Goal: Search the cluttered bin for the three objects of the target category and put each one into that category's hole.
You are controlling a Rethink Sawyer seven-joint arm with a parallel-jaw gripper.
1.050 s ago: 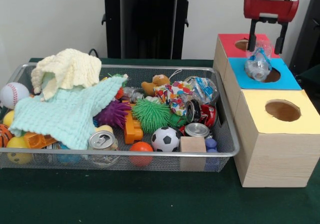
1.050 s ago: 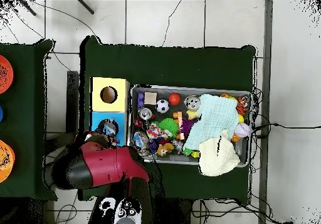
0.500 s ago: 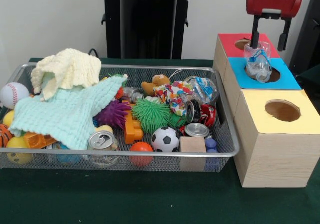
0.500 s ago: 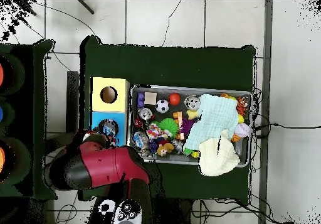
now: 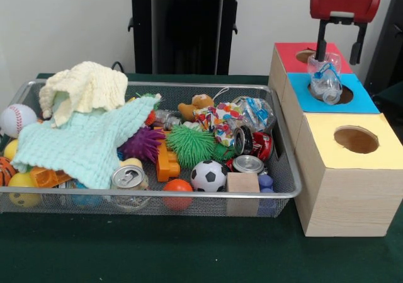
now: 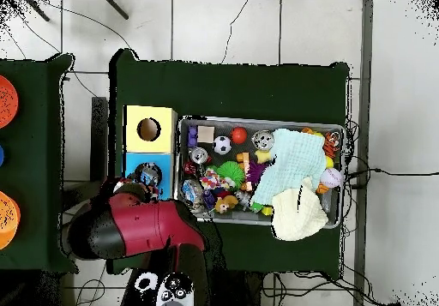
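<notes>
A crushed clear plastic bottle (image 5: 325, 77) with a blue label lies across the hole of the blue-topped box (image 5: 365, 101). Its neck points to the front over the hole and its base is at the back. My gripper (image 5: 339, 60) hangs just above it, open, with the left finger close to the bottle's base and nothing held between the fingers. In the overhead view the red arm (image 6: 137, 227) covers the gripper, and the bottle (image 6: 147, 176) shows on the blue box. Another crushed clear bottle (image 5: 255, 113) lies in the wire bin (image 5: 189, 195) at its back right.
A red-topped box (image 5: 289, 55) stands behind the blue one and a yellow-topped box (image 5: 356, 139) in front. The bin also holds a mint cloth (image 5: 82, 145), a cream cloth (image 5: 85, 86), cans (image 5: 129, 177), balls, a wooden block (image 5: 242, 183) and toys.
Over the last second my gripper rose a little above the blue box, and the bottle, free of the fingers, settled across the hole. Nothing moved in the last half second.
</notes>
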